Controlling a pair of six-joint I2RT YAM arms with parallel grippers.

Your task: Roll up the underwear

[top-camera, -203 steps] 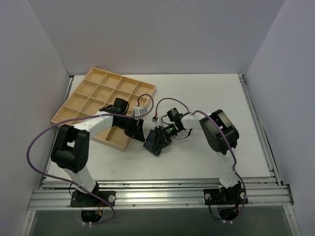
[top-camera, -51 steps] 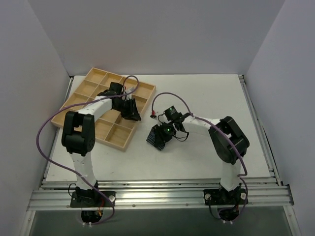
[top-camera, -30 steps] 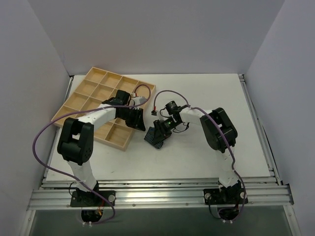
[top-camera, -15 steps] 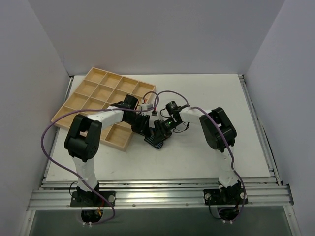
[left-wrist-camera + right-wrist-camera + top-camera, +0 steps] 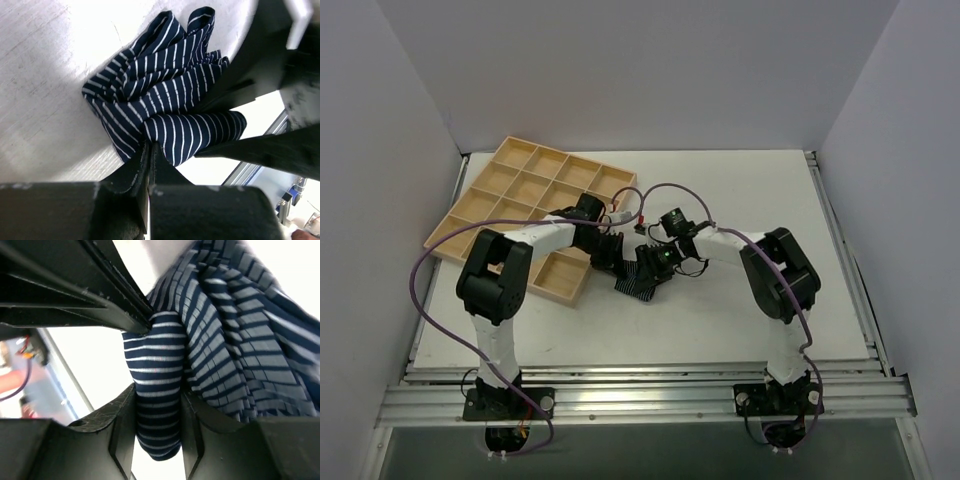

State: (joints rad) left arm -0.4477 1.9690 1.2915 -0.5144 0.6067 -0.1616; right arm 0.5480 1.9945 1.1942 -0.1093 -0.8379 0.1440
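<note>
- The underwear (image 5: 638, 281) lies bunched on the table (image 5: 750, 200), just right of the tray (image 5: 552, 172), between both claws.
- Your left claw (image 5: 150, 148) is pressed together, seemingly nipping the near fold, probably to anchor it.
- Your right claw (image 5: 157, 405) clasps the rolled end, likely to turn it.
- Only the wrist views show these grips; the top view hides them.

Top camera looks down from high behind — both wrist cameras, very close, share the underwear (image 5: 160, 110).
</note>
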